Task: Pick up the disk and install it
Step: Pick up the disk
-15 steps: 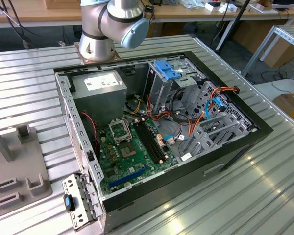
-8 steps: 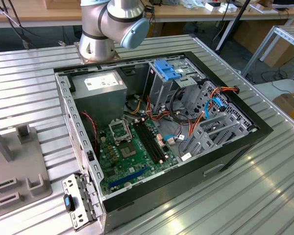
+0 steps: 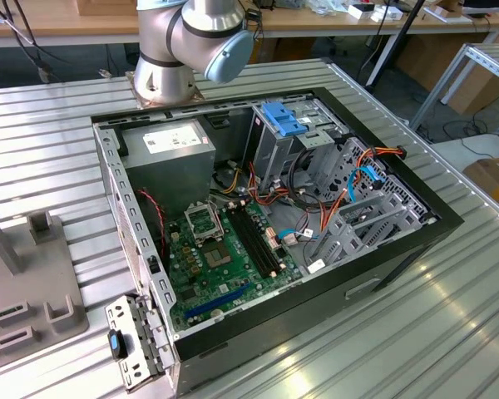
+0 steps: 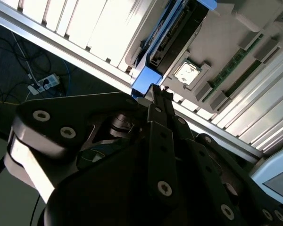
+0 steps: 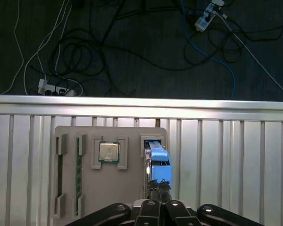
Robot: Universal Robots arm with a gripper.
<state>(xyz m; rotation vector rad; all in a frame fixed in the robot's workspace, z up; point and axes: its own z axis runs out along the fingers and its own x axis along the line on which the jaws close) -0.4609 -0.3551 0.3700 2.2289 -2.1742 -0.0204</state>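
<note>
Hand: the hand (image 5: 159,185) has its two dark fingers pressed together, with no gap between them. The tips are at the near end of the disk's blue frame. I cannot tell whether a lip of the frame is pinched between them.
Disk: the disk (image 5: 159,162) stands on its edge in the end slot of a grey holder (image 5: 132,188), blue frame uppermost, well apart from the open computer.
Holder's other slots: a square processor chip (image 5: 109,152) lies flat just beside the disk. Two green memory sticks (image 5: 78,165) lie further along.
Second wrist view: from above, the hand (image 4: 156,88) is over the blue corner of the disk (image 4: 146,77). The disk's dark flat side rises out of the holder (image 4: 217,47). The chip (image 4: 186,73) lies beyond it.
Exterior view: the arm (image 3: 187,41) rises from its base behind an open computer case (image 3: 399,249). Inside lie a green motherboard (image 3: 224,258), a grey power-supply box (image 3: 170,150), a blue latch (image 3: 283,120) on a tall cage, and loose orange and red wiring.
Counter: the counter (image 3: 399,332) is ribbed silver metal. A hinged metal flap of the case stands open on the exterior view's left.
Room: a dark floor (image 5: 132,28) beyond the counter's edge is strewn with cables (image 5: 85,56) and a power strip (image 5: 54,87). Wooden benches (image 3: 66,25) stand behind the arm.
</note>
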